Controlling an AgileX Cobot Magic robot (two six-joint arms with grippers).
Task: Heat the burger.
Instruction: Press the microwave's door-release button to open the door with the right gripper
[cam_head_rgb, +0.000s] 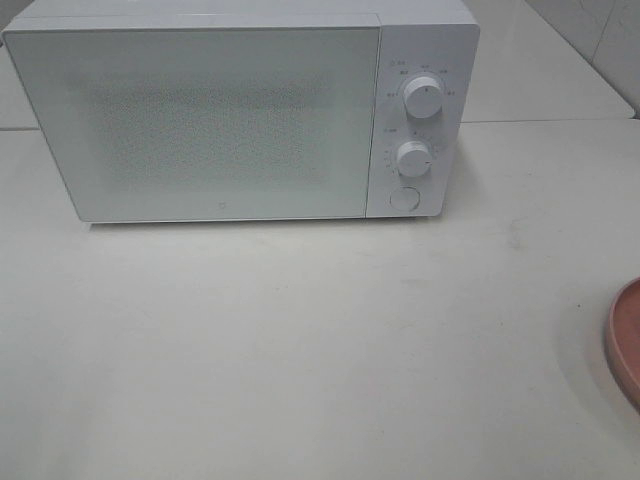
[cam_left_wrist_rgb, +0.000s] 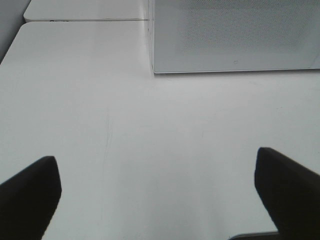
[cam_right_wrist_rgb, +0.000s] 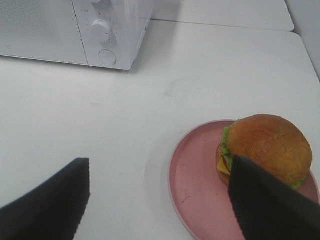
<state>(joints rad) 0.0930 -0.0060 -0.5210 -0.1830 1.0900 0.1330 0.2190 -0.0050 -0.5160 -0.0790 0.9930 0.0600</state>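
Note:
The burger (cam_right_wrist_rgb: 267, 145), with a golden-brown bun, green lettuce and yellow cheese, sits on a pink plate (cam_right_wrist_rgb: 197, 185) in the right wrist view. My right gripper (cam_right_wrist_rgb: 160, 200) is open above the table, one finger overlapping the burger's near edge. In the high view only the plate's rim (cam_head_rgb: 625, 340) shows at the right edge; the burger is out of that view. The white microwave (cam_head_rgb: 240, 110) stands at the back with its door shut. My left gripper (cam_left_wrist_rgb: 157, 195) is open over bare table, facing the microwave's (cam_left_wrist_rgb: 235, 35) door. Neither arm appears in the high view.
The microwave has two round knobs (cam_head_rgb: 423, 100) and a round button (cam_head_rgb: 404, 197) on its right panel. A seam (cam_head_rgb: 550, 122) between table sections runs behind the microwave. A tiled wall corner (cam_head_rgb: 600, 30) sits at the back right.

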